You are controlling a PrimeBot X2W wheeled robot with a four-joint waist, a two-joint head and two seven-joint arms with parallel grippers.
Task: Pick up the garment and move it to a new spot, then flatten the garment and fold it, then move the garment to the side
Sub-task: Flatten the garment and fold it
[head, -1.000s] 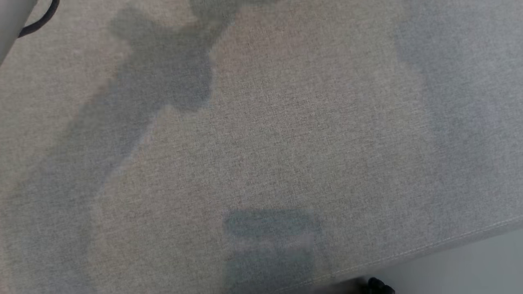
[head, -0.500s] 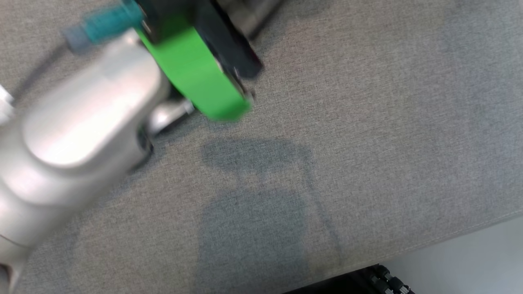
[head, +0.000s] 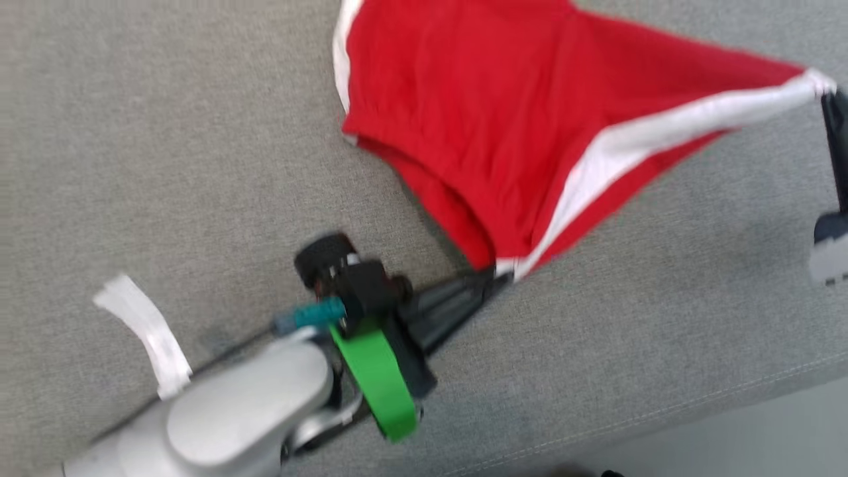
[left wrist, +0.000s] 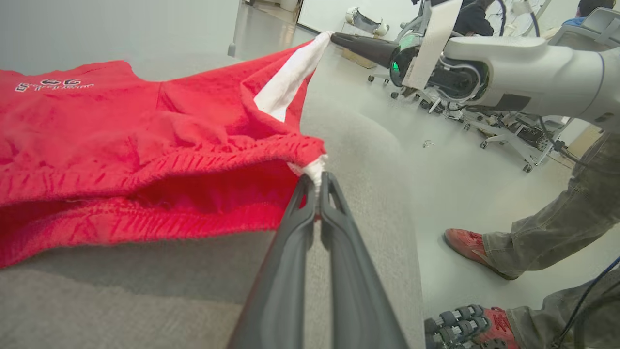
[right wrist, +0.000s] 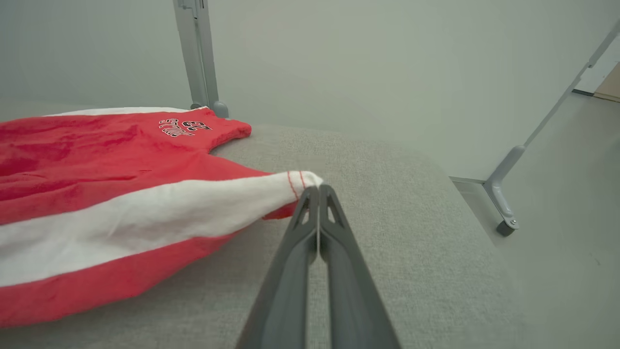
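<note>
Head view: swung onto garment (head: 503,132), stretched between left gripper (head: 498,273) and right gripper (head: 825,96), both clamped on corners; flattening next.

The light here is flat and even, seemingly from overhead, with no hard glare. In the head view everything smears with motion: the red shorts (head: 477,132) have streaked edges and the green ring (head: 377,377) by the left forearm (head: 245,411) is soft, with a dull sheen on that pale shell. The wrist views are crisper. In the left one a soft shadow lies on the grey cushion (left wrist: 121,310) under the shorts, the dark fingers (left wrist: 286,271) blur slightly near the lens, and the far room looks washed pale.
</note>
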